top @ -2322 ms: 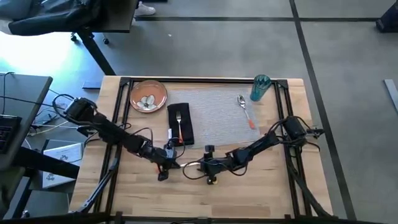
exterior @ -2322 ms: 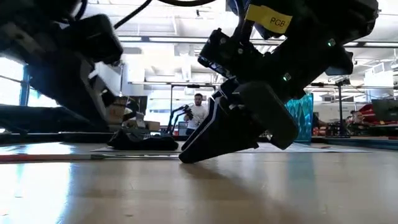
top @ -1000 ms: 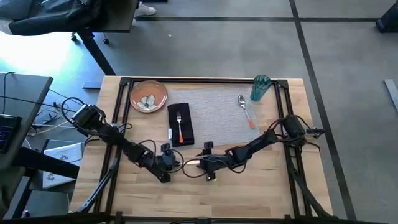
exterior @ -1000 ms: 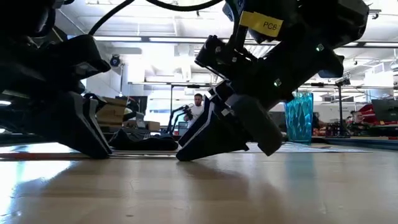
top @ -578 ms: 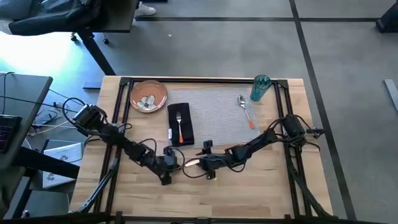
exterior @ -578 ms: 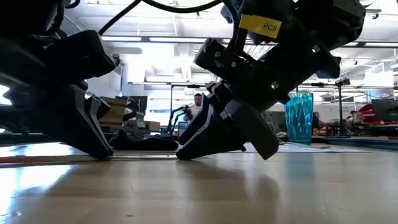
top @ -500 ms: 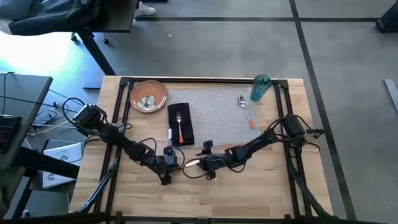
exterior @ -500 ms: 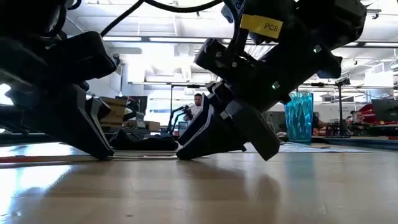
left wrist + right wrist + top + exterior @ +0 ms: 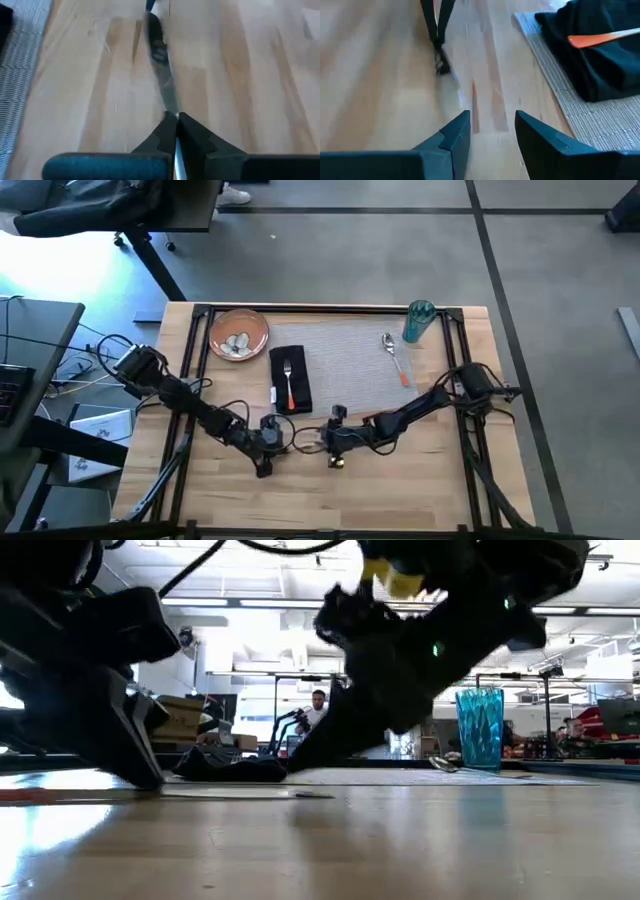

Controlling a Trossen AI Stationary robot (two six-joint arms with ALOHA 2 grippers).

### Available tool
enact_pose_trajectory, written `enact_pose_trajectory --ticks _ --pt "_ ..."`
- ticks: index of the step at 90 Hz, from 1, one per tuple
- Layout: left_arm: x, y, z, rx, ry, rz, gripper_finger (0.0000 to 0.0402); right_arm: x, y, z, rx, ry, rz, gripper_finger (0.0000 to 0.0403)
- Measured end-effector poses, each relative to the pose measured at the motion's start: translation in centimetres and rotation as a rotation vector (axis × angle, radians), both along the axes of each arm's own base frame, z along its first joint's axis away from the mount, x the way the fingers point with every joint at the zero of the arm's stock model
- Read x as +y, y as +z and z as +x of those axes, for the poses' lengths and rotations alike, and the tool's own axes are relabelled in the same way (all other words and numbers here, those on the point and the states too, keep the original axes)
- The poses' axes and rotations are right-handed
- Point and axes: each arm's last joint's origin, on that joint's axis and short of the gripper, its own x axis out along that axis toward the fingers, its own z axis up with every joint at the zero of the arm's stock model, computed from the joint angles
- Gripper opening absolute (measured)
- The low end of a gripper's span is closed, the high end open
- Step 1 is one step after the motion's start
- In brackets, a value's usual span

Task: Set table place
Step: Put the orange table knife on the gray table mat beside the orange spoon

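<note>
High view: left gripper (image 9: 268,434) and right gripper (image 9: 333,442) low on table (image 9: 420,490), near mat (image 9: 345,365). Left wrist: fingers (image 9: 165,135) pinch knife (image 9: 162,75). Right wrist: fingers (image 9: 451,137) narrowly apart, empty

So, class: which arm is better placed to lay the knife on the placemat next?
Left. The left end effector is already shut on the knife, close to the placemat; the right end effector is open and empty.
</note>
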Motion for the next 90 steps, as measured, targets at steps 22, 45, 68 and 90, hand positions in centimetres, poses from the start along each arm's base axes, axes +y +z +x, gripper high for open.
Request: enact_pose_trajectory --ticks 22,45,68,90 --pt "-0.2 1.2 0.3 0.043 -0.013 0.051 0.0 -0.1 1.4 -0.3 0.024 -0.064 0.248 0.0135" --pt "-1.7 2.7 0.5 0.102 -0.105 0.04 0.0 0.7 1.5 -0.4 0.067 0.015 0.418 0.0135" --pt "-3.1 3.3 -0.5 0.185 -0.115 0.093 0.0 3.6 1.7 -1.2 -0.013 0.084 0.244 0.0135" --pt "-3.9 3.4 -1.1 0.181 -0.124 0.094 0.0 4.7 1.5 -1.8 -0.062 0.014 0.09 0.0135"
